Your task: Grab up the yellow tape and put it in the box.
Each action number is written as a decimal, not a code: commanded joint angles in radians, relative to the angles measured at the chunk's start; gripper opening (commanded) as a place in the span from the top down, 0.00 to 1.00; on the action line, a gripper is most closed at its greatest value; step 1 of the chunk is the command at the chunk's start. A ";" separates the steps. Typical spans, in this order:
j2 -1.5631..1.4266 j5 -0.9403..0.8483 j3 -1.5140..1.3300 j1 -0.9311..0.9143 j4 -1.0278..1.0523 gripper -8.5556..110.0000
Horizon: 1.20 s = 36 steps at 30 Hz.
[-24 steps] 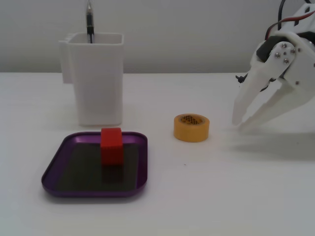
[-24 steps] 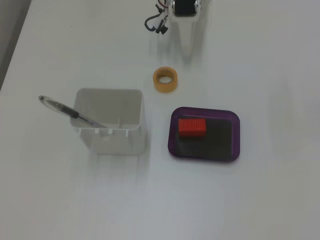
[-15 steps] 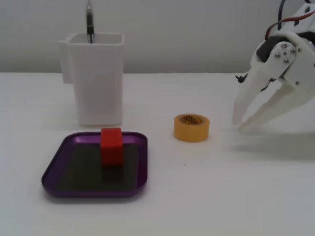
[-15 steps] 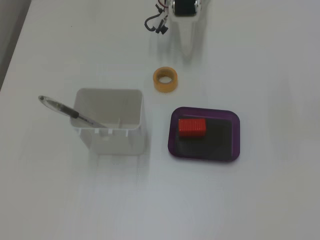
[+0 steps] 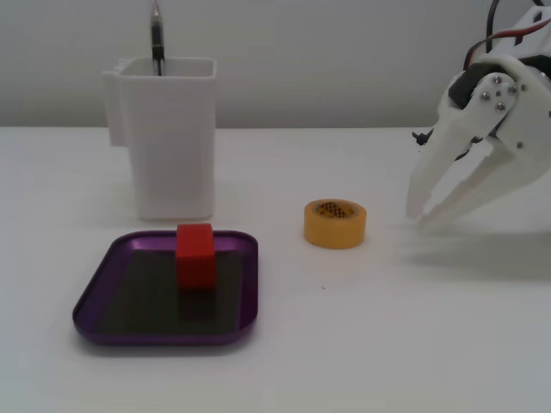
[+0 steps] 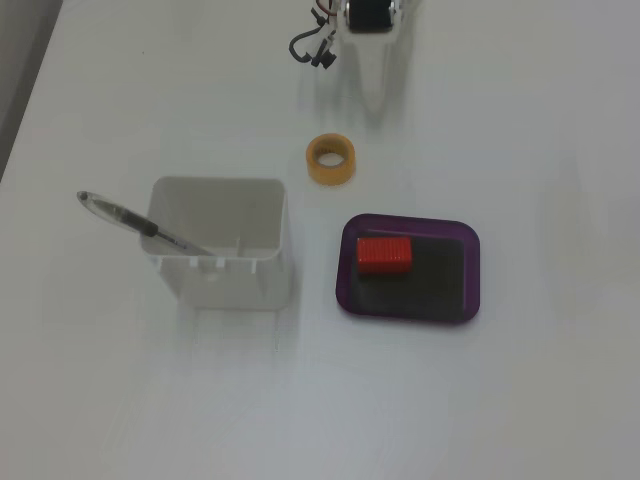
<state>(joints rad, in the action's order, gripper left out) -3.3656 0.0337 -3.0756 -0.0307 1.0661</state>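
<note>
The yellow tape point(image 5: 335, 223) lies flat on the white table, hollow core up, to the right of the box in a fixed view; in the other fixed view the yellow tape point(image 6: 331, 160) lies above the box. The box point(image 5: 95, 303), a shallow purple tray point(image 6: 347, 290), holds a red cube point(image 5: 195, 255). My gripper point(image 5: 418, 218) hangs empty at the right, tips down, just above the table, well to the right of the tape. Its fingertips stand together. From above, the gripper point(image 6: 375, 100) is a narrow white shape beyond the tape.
A tall white container point(image 5: 170, 142) with a pen point(image 5: 157, 39) stands behind the tray. It also shows in the view from above point(image 6: 225, 250), left of the tray. The red cube point(image 6: 384, 255) sits at the tray's left side there. Dark cables point(image 6: 312, 48) lie by the arm.
</note>
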 commanded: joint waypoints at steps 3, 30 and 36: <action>-0.029 0.003 0.187 -0.017 -0.008 0.93; 1.489 -0.163 1.218 -0.089 0.247 0.78; 1.578 -0.169 1.230 -0.210 0.242 0.78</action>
<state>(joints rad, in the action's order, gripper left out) -1.7948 -0.1273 -1.8899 -0.2056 1.3023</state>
